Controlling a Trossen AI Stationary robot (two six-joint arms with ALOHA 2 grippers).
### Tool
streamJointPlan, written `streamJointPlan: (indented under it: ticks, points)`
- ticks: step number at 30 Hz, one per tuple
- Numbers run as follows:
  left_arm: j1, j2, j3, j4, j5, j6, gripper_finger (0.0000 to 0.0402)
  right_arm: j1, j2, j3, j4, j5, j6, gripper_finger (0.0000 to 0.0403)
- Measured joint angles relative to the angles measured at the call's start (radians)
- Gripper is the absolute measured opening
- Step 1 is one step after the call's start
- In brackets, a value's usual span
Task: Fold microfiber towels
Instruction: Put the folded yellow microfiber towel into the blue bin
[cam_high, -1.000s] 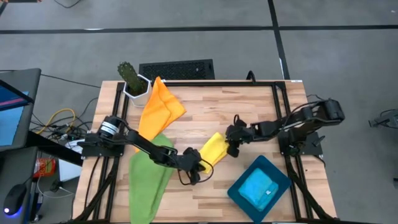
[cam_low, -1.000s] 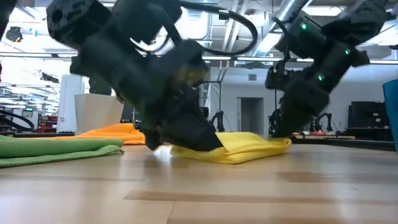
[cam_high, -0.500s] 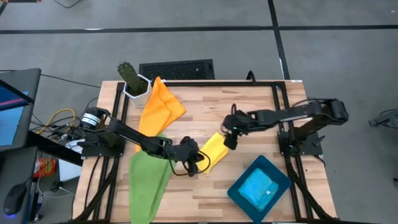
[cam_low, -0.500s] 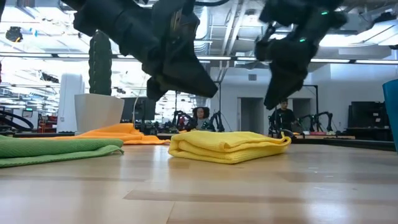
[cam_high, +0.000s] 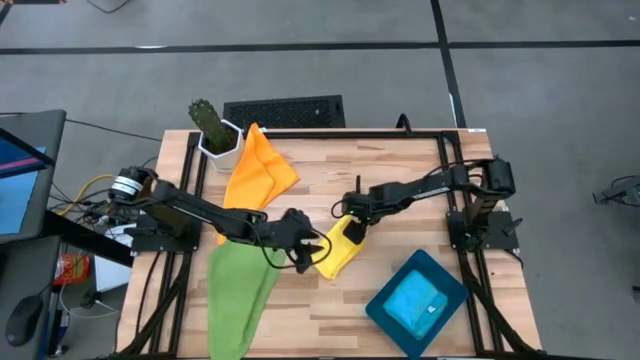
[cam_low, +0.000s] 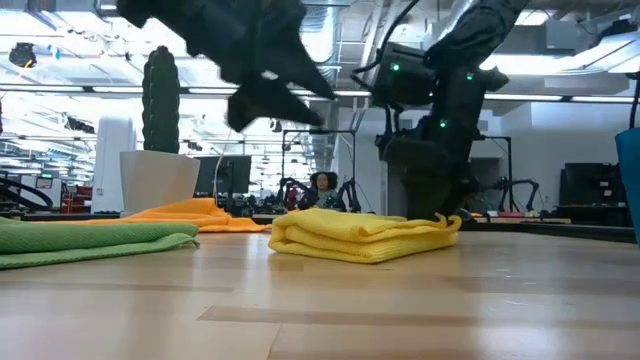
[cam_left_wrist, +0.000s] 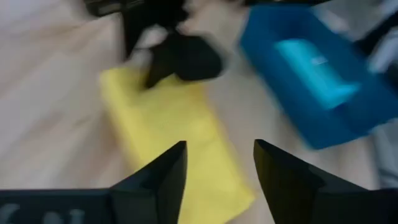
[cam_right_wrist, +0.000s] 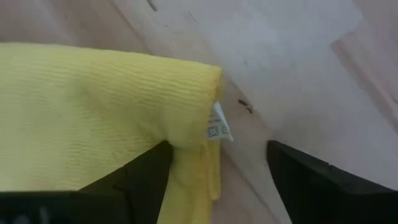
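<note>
My left gripper (cam_high: 305, 250) hangs open and empty above the soft yellow microfiber towel (cam_high: 337, 247), which lies folded mid-table, while my right gripper (cam_high: 352, 222) stands spread wide at that towel's far corner, one finger touching the cloth but nothing clamped. The light blue towel (cam_high: 415, 302) already sits folded in the stiff dark teal tray (cam_high: 380, 310). I judge half remains: the green towel (cam_high: 238, 290) and orange towel (cam_high: 258, 170) lie loose on my left.
</note>
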Motion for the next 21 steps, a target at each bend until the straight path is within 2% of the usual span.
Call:
streamJointPlan:
  ticks: [2, 5, 9, 12, 13, 17, 21]
  points:
    - [0.000, -0.018, -0.001, -0.028, -0.038, -0.004, 0.0188, -0.006, 0.034, 0.008, -0.014, -0.011, 0.006, 0.0278]
    - [0.000, -0.035, -0.001, -0.070, -0.058, -0.004, 0.0192, -0.006, 0.046, 0.008, -0.017, -0.040, 0.008, 0.0234]
    - [0.000, -0.037, -0.001, -0.119, -0.052, -0.002, 0.0193, 0.003, 0.043, 0.006, -0.011, -0.045, 0.009, 0.0132]
    - [0.000, -0.037, -0.001, -0.149, -0.049, -0.002, 0.0193, -0.004, 0.023, -0.001, 0.003, -0.085, -0.004, 0.0044]
    - [0.000, -0.037, -0.001, -0.154, -0.049, -0.002, 0.0193, -0.008, 0.016, -0.003, -0.002, -0.105, -0.011, 0.0026]
    - [0.000, -0.051, -0.001, -0.170, -0.048, -0.002, 0.0193, -0.019, -0.045, -0.014, -0.055, -0.144, -0.006, 0.0019]
    - [0.000, -0.089, -0.001, -0.189, -0.068, 0.001, 0.0193, -0.021, -0.159, -0.009, -0.119, -0.135, 0.012, 0.0015]
